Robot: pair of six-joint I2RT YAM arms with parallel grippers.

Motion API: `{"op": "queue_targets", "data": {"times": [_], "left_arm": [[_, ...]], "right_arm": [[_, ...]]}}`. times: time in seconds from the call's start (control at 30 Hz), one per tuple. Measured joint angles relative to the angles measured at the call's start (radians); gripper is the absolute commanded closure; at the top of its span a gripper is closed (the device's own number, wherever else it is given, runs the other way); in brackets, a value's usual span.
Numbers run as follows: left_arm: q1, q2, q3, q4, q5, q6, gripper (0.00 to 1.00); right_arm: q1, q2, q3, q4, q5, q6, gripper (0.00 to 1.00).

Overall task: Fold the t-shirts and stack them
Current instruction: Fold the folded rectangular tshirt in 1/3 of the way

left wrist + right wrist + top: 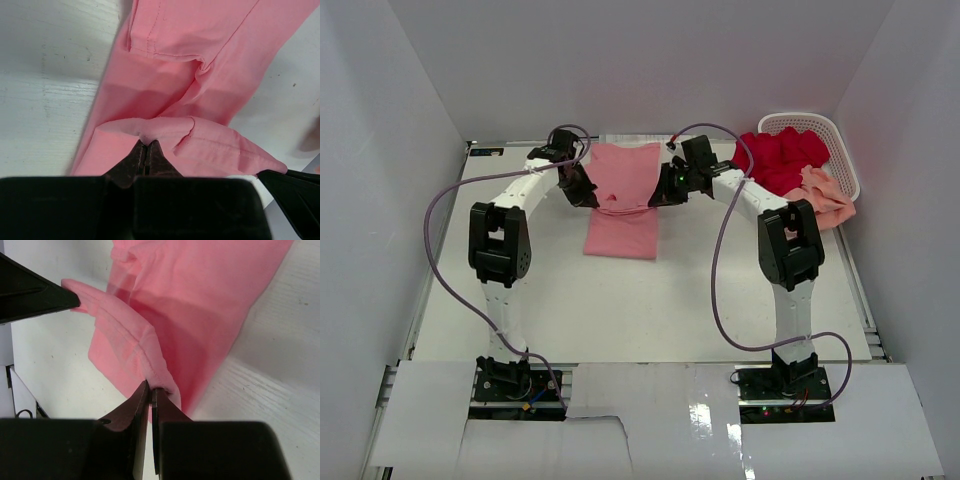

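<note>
A pink t-shirt (624,198) lies in a narrow strip at the back middle of the table, its middle lifted off the surface. My left gripper (588,190) is shut on its left edge, and the left wrist view shows the hem (150,131) pinched between the tips. On the other side my right gripper (660,192) is shut on the right edge, where the seam (159,382) sits between the jaws. A deep red t-shirt (778,160) is bunched in the basket. A peach t-shirt (826,199) hangs over the basket's front rim.
The white perforated basket (839,148) stands at the back right corner against the wall. White walls close in the table on three sides. The arm bases and cables are at the near edge.
</note>
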Motion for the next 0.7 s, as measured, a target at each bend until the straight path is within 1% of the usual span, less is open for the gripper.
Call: {"op": "queue_targets", "data": {"times": [0.2, 0.53, 0.7], "left_arm": [[0.001, 0.004, 0.036, -0.005, -0.021, 0.0, 1.0], [0.013, 0.01, 0.1, -0.005, -0.032, 0.001, 1.0], [0.015, 0.047, 0.122, -0.004, -0.032, 0.0, 1.0]], "right_arm": [[-0.01, 0.031, 0.05, -0.017, -0.016, -0.008, 0.92], [-0.022, 0.106, 0.194, -0.032, -0.044, -0.019, 0.92], [-0.027, 0.147, 0.213, -0.036, -0.055, -0.019, 0.92]]}}
